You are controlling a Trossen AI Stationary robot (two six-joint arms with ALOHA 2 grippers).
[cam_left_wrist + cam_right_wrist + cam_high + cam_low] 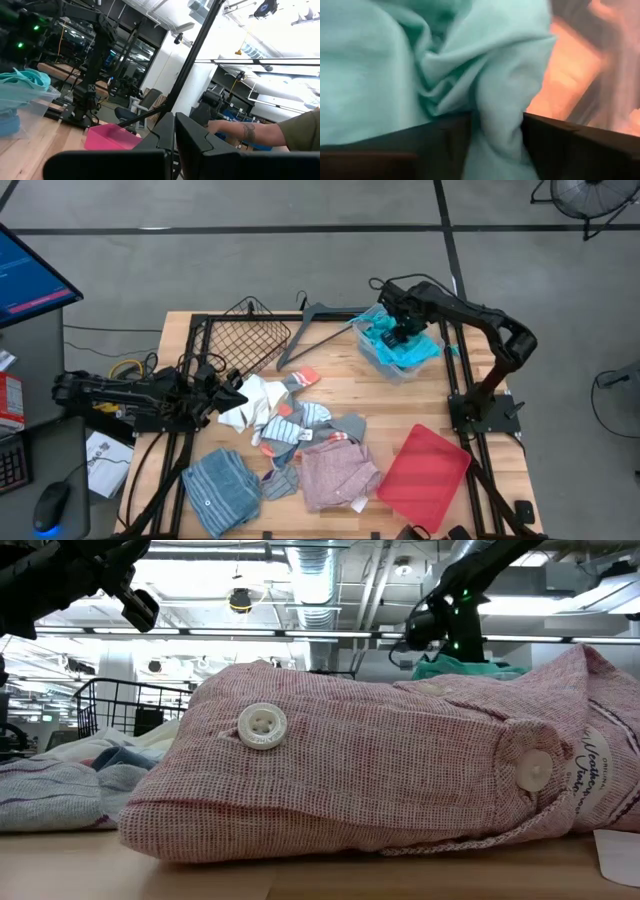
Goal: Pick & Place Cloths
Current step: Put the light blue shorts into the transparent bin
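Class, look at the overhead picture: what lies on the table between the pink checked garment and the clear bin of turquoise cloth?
Grey and striped socks, as the high view shows: they lie between the pink checked garment and the clear bin.

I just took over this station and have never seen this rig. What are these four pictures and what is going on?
Two dark robot arms work at a wooden table. One picture looks straight down, one looks level across the tabletop, and one comes from each wrist.

The right gripper is over a clear bin at the far side, its fingers partly open around a turquoise cloth. The left gripper waits at the left edge, fingers together, holding nothing.

Mid-table lies a pile of cloths, including a pink checked shirt. Also there: a wire basket, a hanger and a red tray.
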